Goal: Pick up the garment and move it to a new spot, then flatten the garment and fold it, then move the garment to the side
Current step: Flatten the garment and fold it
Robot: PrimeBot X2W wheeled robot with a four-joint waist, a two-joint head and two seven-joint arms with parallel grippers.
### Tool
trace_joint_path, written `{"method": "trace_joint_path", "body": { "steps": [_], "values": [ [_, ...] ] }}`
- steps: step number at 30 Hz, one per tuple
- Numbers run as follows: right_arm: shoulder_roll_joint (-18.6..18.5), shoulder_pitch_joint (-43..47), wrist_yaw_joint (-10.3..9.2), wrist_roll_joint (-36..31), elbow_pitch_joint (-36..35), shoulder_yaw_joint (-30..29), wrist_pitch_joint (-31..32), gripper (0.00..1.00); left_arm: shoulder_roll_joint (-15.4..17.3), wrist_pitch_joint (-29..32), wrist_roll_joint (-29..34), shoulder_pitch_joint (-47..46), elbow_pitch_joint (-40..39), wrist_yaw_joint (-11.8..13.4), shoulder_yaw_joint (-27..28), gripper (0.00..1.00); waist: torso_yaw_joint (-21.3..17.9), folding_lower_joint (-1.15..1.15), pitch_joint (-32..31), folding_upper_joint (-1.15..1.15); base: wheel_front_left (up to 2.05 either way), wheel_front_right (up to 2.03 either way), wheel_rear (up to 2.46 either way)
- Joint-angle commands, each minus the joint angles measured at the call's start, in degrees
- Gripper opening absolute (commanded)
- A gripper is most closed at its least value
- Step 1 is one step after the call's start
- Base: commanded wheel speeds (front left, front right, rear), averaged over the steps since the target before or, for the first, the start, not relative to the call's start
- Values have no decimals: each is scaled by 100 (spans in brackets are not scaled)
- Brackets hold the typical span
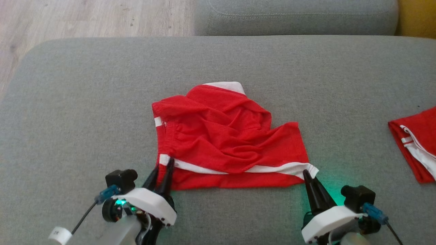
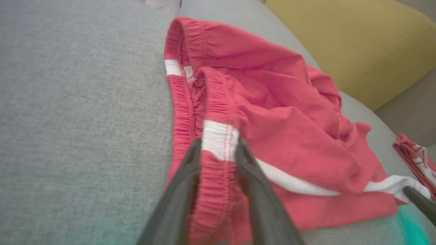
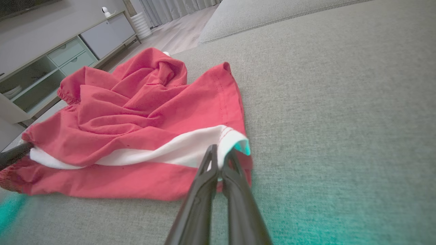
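Observation:
The garment (image 1: 224,136) is a pair of red shorts with a white side stripe, lying crumpled on the grey sofa seat (image 1: 68,102). My left gripper (image 1: 164,166) is at its near left corner. In the left wrist view the gripper (image 2: 218,146) has its fingers pressed on either side of the elastic waistband of the garment (image 2: 272,102). My right gripper (image 1: 306,174) is at the near right corner. The right wrist view shows it (image 3: 220,154) shut on the white-striped hem of the garment (image 3: 136,112).
A second red and white garment (image 1: 417,146) lies folded at the seat's right edge. A grey back cushion (image 1: 299,17) runs along the far side, with a yellow cushion (image 2: 340,44) beside it. Wooden floor (image 1: 85,17) lies beyond the far left corner.

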Motion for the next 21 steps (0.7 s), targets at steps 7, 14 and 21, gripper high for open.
{"method": "trace_joint_path", "body": {
  "steps": [7,14,21],
  "values": [
    [-15,-263,-4,57,-326,-12,-38,0,301,-76,340,-328,-549,-33,389,0,20,0,-134,0,0,0,0],
    [-22,-556,-4,366,-1111,-230,-38,0,522,-78,807,-180,-1404,-33,705,0,-9,0,-610,0,0,0,0],
    [-440,-1393,-4,680,-1976,-270,-38,0,1155,-65,753,-879,-2273,-33,465,0,-55,0,-1038,0,0,0,0]
  ]
}}
